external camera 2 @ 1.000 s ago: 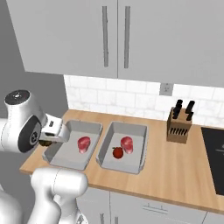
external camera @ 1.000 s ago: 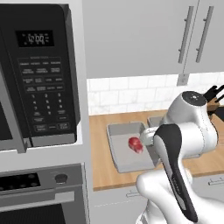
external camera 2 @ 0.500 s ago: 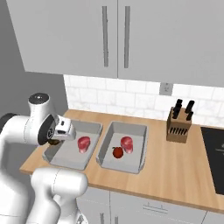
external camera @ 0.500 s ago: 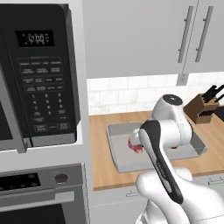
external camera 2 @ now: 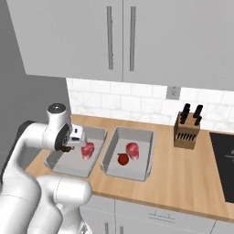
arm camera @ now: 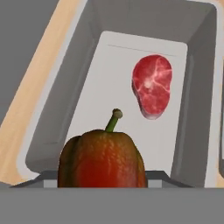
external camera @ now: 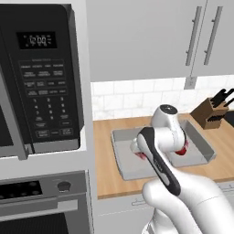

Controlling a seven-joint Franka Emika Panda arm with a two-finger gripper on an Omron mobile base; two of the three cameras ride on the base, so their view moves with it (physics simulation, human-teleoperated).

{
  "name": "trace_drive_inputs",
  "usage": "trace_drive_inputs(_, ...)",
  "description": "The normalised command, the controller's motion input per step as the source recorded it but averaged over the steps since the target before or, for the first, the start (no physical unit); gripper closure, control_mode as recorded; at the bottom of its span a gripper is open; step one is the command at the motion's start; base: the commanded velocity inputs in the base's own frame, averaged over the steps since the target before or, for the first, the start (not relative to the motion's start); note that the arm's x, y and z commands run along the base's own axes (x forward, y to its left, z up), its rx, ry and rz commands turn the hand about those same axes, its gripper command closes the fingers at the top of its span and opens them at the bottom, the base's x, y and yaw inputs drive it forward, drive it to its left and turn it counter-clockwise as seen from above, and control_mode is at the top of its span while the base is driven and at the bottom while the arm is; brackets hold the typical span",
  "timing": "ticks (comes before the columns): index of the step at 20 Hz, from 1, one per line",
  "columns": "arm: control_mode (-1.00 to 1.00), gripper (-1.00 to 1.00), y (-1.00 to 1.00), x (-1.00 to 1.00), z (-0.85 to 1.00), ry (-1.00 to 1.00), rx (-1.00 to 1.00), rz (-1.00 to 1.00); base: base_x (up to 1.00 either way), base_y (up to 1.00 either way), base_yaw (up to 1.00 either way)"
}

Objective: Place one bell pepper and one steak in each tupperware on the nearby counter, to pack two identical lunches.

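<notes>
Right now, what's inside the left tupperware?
One steak lies on the left tupperware floor. The gripper holds a bell pepper above it, hiding the near floor.

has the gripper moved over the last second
Yes. In the right base view the gripper, shut on the darker pepper, has swung right from outside the left tupperware to above it, toward its steak.

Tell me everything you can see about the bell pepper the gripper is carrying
The bell pepper is glossy, lobed, brownish-red, darker and olive-tinged at its sides, with a short green-tan stem pointing up in the hand view. It is held in the shut gripper, over the near end of the left tupperware, above its floor. A steak lies farther along that tray, apart from it.
</notes>
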Motion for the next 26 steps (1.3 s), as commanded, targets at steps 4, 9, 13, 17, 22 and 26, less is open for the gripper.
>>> trace_drive_inputs(4, -1.0, 1.0, 0.0, 0.39, -0.58, 0.0, 0.0, 0.05, 0.0, 0.0, 0.0)
trace_drive_inputs(9, -1.0, 1.0, 0.02, 0.33, -0.57, 0.0, 0.0, 0.04, 0.0, 0.0, 0.0)
trace_drive_inputs(13, -1.0, 1.0, 0.16, 0.28, -0.52, 0.01, -0.01, 0.02, 0.0, 0.0, 0.0)
trace_drive_inputs(17, -1.0, 1.0, 0.09, 0.08, -0.57, 0.0, -0.02, 0.01, 0.0, 0.0, 0.0)
trace_drive_inputs(22, -1.0, 1.0, 0.0, -0.06, -0.56, 0.01, 0.0, 0.0, 0.0, 0.0, 0.0)
trace_drive_inputs(26, -1.0, -1.0, 0.01, -0.13, -0.2, 0.0, 0.0, 0.0, 0.0, 0.0, 0.0)
